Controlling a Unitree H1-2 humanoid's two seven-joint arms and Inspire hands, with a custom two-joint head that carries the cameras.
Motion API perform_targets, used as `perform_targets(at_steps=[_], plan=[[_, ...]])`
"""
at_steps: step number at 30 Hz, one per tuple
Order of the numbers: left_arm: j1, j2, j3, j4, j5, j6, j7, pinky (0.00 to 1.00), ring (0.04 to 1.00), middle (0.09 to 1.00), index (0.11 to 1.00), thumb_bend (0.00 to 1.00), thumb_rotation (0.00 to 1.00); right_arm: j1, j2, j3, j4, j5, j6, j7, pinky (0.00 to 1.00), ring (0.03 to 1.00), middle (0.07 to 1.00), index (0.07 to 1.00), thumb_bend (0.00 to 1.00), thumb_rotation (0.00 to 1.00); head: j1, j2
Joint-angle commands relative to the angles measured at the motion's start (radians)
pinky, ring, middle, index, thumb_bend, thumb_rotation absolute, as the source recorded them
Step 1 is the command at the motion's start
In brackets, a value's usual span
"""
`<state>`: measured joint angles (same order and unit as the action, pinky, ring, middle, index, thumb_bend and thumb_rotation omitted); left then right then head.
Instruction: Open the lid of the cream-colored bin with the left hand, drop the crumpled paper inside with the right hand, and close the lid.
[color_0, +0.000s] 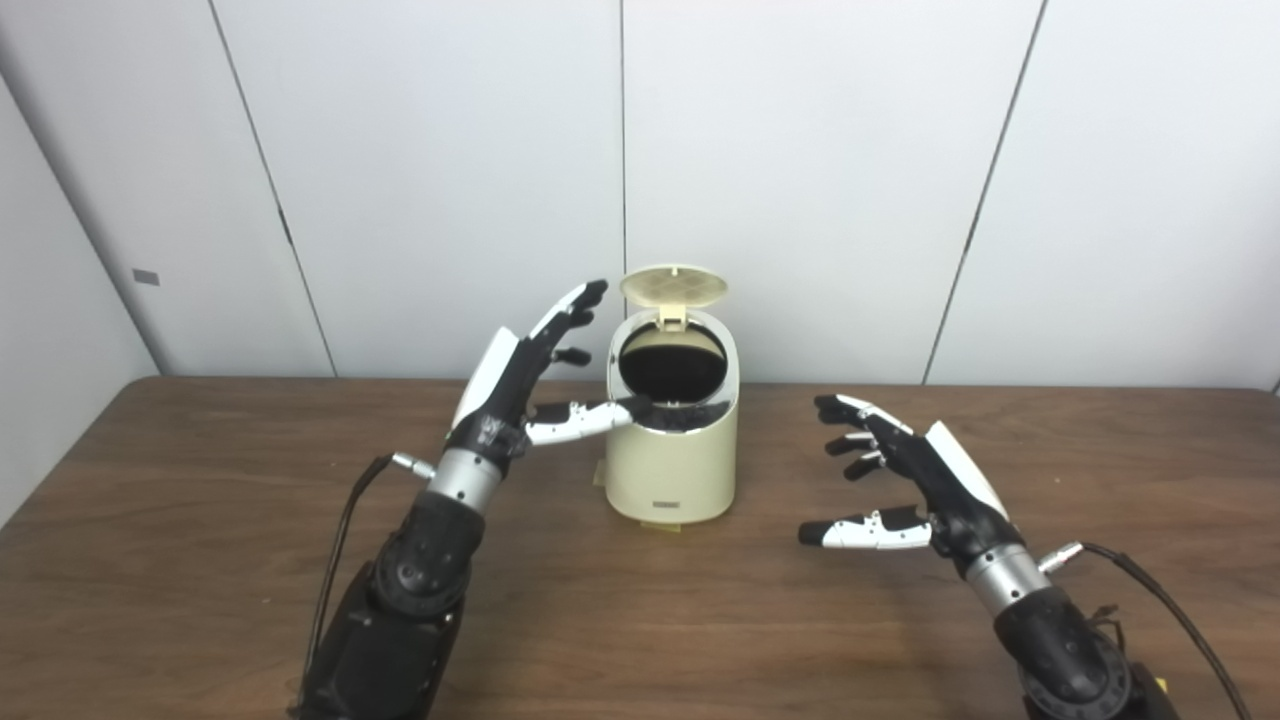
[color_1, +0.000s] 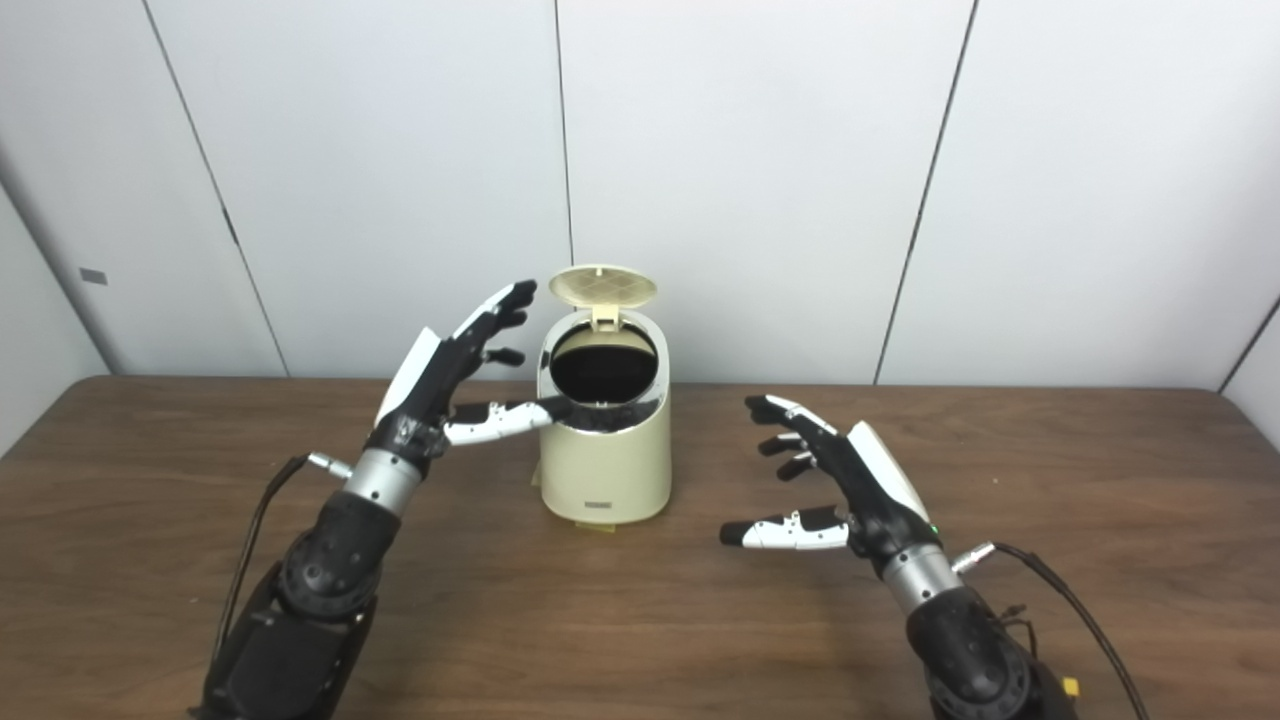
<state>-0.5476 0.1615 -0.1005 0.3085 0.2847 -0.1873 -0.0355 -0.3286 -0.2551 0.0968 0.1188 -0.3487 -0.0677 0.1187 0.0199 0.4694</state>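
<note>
Your left hand (color_0: 520, 385) has fingers (color_0: 570, 310) spread, holding nothing, thumb in the air in front of the rim of the cream bin (color_0: 672, 440), at nine o'clock of it. Press the upright lid (color_0: 673, 286) down gently from behind. Your right hand (color_0: 905, 470), at four o'clock, is spread and empty over the tabletop (color_0: 200, 520); no paper is visible.

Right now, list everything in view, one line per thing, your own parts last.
bin: one, cream, mid-table near the back edge, mouth open and dark inside.
lid: one, cream, hinged up behind the bin's mouth.
table: one, dark brown wood, across the foreground.
wall panels: pale grey, behind the table.
crumpled paper: none visible.
left hand: one, black and white, open, left of the bin, thumb in front of its rim.
right hand: one, black and white, open and empty, right of the bin.
</note>
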Motion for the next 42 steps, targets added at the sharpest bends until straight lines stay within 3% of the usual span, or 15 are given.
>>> perform_targets(at_steps=[1,8,22,27,33,37,42], plan=[[-0.070,0.003,0.003,0.000,0.002,-0.008,0.013,0.81,0.947,0.979,1.000,0.89,0.37,-0.024,-0.005,0.000,-0.015,-0.004,-0.031,-0.024,0.59,0.721,0.799,0.831,0.96,0.31,0.001,0.000],[-0.133,-0.001,-0.011,0.032,0.021,-0.009,0.015,0.89,0.982,1.000,1.000,0.91,0.37,-0.015,-0.004,0.010,0.004,-0.005,-0.040,-0.024,0.61,0.758,0.820,0.826,0.96,0.32,-0.004,-0.002],[-0.205,0.020,-0.045,0.031,0.065,0.022,-0.014,0.86,0.998,1.000,1.000,0.97,0.41,-0.008,-0.001,0.012,-0.004,0.000,-0.030,-0.020,0.62,0.756,0.823,0.826,0.95,0.31,-0.013,-0.002],[-0.213,0.035,-0.056,0.028,0.071,0.011,-0.028,0.93,1.000,1.000,0.994,0.98,0.42,-0.007,-0.004,0.014,-0.008,-0.007,-0.029,-0.020,0.62,0.748,0.817,0.826,0.94,0.32,-0.015,0.000],[-0.210,0.063,-0.075,-0.011,0.142,0.031,-0.018,0.82,0.907,0.868,0.806,0.99,0.46,-0.005,-0.004,0.010,-0.003,-0.003,-0.033,-0.024,0.63,0.753,0.810,0.823,0.94,0.32,-0.015,0.002],[-0.203,0.088,-0.097,-0.043,0.225,0.041,-0.011,0.81,0.886,0.801,0.733,0.99,0.50,-0.004,-0.005,0.014,-0.002,-0.008,-0.037,-0.025,0.64,0.759,0.819,0.824,0.94,0.32,-0.016,0.004],[-0.199,0.115,-0.121,-0.070,0.295,0.019,-0.004,0.91,0.925,0.743,0.714,0.97,0.51,-0.004,-0.001,0.014,-0.004,-0.009,-0.037,-0.027,0.62,0.746,0.813,0.822,0.94,0.32,-0.016,0.006]])
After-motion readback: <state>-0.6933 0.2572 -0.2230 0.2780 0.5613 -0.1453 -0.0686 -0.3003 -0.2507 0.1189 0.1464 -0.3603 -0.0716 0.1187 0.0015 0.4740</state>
